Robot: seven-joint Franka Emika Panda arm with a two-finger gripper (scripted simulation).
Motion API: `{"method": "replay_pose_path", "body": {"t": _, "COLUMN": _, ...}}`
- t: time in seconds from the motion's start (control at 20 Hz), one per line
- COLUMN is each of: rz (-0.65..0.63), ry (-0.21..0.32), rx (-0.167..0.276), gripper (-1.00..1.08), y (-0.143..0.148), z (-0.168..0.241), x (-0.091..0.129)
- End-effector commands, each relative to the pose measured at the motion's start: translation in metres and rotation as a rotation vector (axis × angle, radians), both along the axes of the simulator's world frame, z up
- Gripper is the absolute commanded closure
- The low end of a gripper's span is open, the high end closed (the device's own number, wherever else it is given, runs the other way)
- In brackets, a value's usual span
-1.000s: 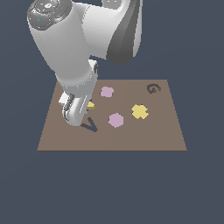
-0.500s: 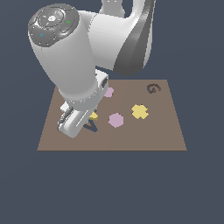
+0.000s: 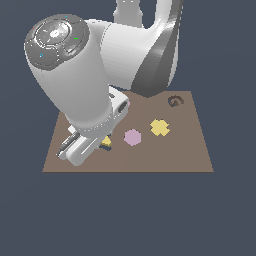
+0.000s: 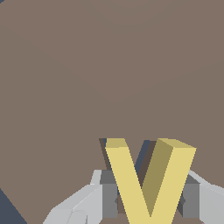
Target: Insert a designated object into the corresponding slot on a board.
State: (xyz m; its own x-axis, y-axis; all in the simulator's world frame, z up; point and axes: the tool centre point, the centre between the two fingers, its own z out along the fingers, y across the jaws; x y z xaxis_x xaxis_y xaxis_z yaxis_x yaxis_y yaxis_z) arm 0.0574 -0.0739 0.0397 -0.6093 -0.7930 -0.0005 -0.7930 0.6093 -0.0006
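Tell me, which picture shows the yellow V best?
The wrist view. There the yellow V fills the foreground, its two arms clear, held between the tool's fingers over the brown board. In the exterior view the arm hides almost all of it; only a small yellow corner peeks out.

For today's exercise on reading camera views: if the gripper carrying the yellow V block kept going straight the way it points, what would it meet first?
Probably the bare brown board. The gripper holds the yellow V block pointing at it, with nothing visible between; depth is unclear.
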Motion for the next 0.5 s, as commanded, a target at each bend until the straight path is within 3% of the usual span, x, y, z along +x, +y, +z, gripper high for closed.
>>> {"method": "replay_pose_path", "body": {"t": 0.0, "rz": -0.026, "ry": 0.000, "rx": 0.000, "gripper": 1.08, "y": -0.0004, "z": 0.0003, "x": 0.0043}}
{"method": "replay_pose_path", "body": {"t": 0.45, "rz": -0.045, "ry": 0.000, "rx": 0.000, "gripper": 1.08, "y": -0.0011, "z": -0.0013, "x": 0.0074}}
